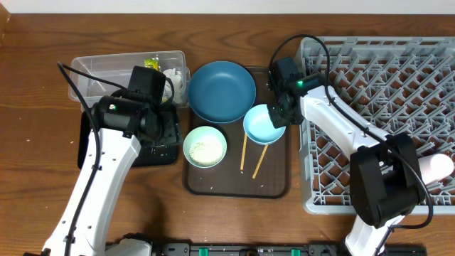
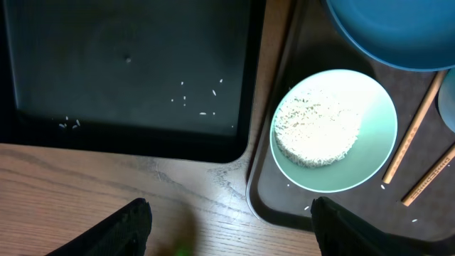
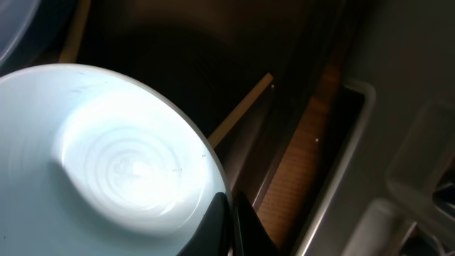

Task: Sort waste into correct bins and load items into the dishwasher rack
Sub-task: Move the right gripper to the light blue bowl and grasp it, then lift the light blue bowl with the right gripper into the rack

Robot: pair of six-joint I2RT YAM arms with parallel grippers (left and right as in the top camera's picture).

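Note:
My right gripper (image 1: pixel 279 117) is shut on the right rim of the light-blue bowl (image 1: pixel 261 125); the right wrist view shows its fingers (image 3: pixel 231 220) pinching that rim (image 3: pixel 106 163). My left gripper (image 2: pixel 231 231) is open and empty above the black tray (image 1: pixel 167 146), which holds a few rice grains (image 2: pixel 202 107). The pale-green bowl (image 1: pixel 205 146) holds a mound of rice (image 2: pixel 316 128). The dark-blue bowl (image 1: pixel 222 91) sits behind it. Two chopsticks (image 1: pixel 250 155) lie on the brown tray. The clear tub (image 1: pixel 99 71) holds the wrapper (image 1: pixel 151 64) and tissue (image 1: pixel 174 77). The pink cup (image 1: pixel 435 168) lies in the rack (image 1: pixel 384 71).
The bowls and chopsticks rest on a dark-brown serving tray (image 1: pixel 234 186) between the black tray and the rack. The rack's left wall (image 3: pixel 355 142) stands close beside my right gripper. Loose grains lie on the serving tray (image 2: pixel 298 206).

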